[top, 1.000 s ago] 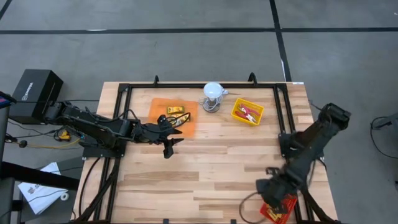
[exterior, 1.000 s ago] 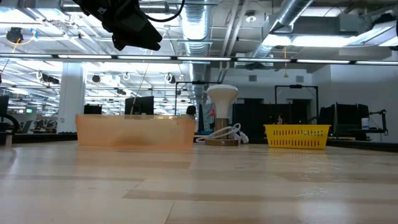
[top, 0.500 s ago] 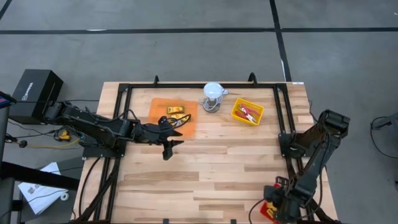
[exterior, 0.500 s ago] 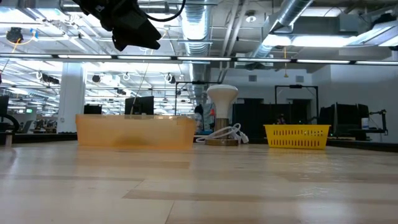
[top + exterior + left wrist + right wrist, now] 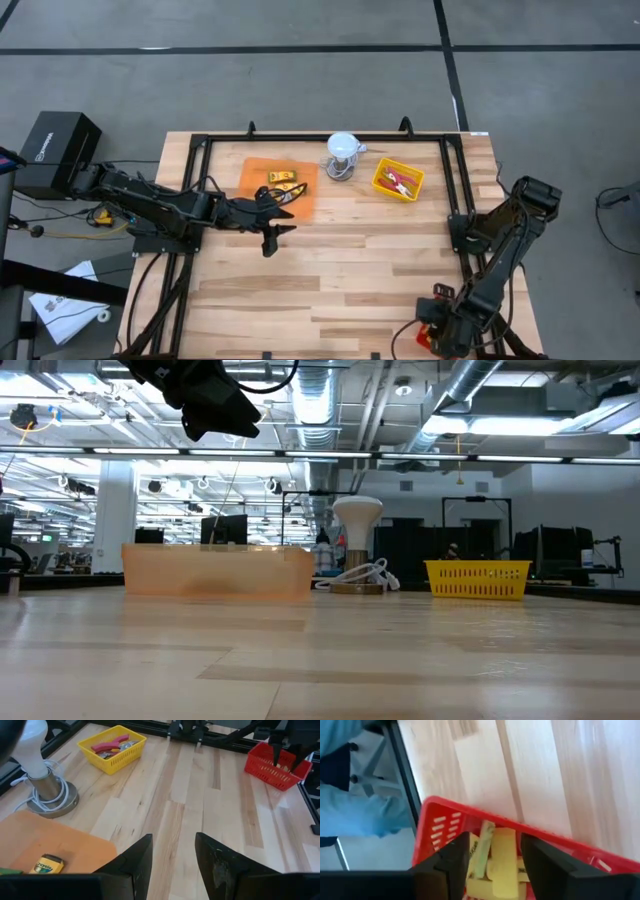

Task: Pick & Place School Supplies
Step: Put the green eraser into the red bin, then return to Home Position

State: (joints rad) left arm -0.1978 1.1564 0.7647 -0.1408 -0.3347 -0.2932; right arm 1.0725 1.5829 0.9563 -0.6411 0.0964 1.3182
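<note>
The right gripper (image 5: 492, 857) is held open over the red tray (image 5: 445, 817); the yellow packets (image 5: 502, 855) seem released. The left gripper (image 5: 172, 855) is open too.

School supplies, three lots. Yellow packets (image 5: 283, 177) with dark labels — lying flat in the orange tray, toward the far side of the worktop, left of centre; one packet (image 5: 46, 863) shows green lettering on its yellow face. Red-handled scissor-like tools (image 5: 400, 181) — lying jumbled in the yellow basket at the far right; the handles (image 5: 112, 745) lie below the basket rim. Small yellow blocks (image 5: 502, 851) — piled loosely in the red basket at the near right corner, some flat, one (image 5: 483, 847) tilted on edge against the others.
</note>
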